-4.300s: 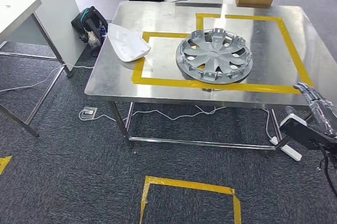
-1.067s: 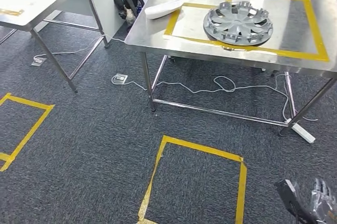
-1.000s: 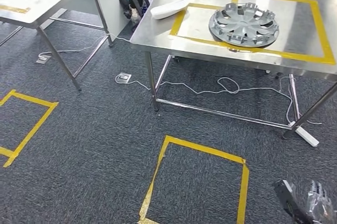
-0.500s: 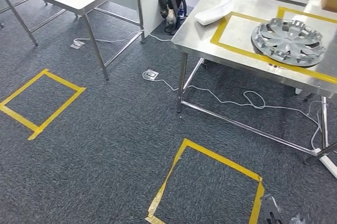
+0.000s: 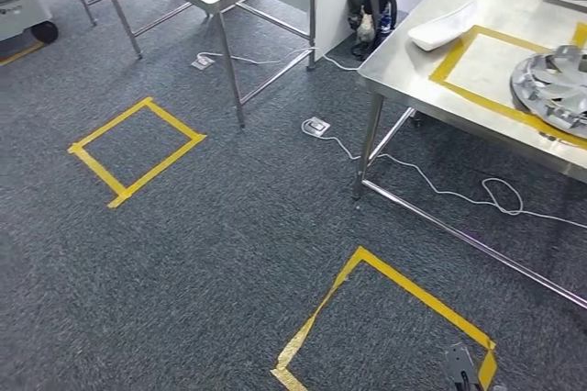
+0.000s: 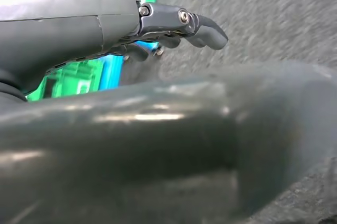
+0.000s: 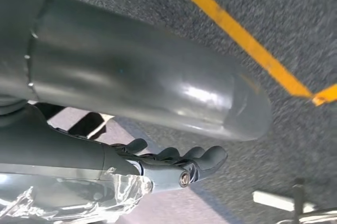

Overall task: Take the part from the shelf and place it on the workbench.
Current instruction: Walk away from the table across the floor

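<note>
Since half a second ago our view has swung left, sliding the steel workbench (image 5: 443,51) toward the right edge. Our left hand (image 6: 119,129) holds nothing, its dark fingers (image 6: 198,24) extended over blurred, nubbly grey carpet (image 5: 228,226). Our right hand (image 7: 131,92) is likewise empty, its fingers (image 7: 190,158) extended, yellow tape (image 7: 242,40) beyond them. Far from both, the spoked silver hubcap (image 5: 554,88) rests on the workbench.
</note>
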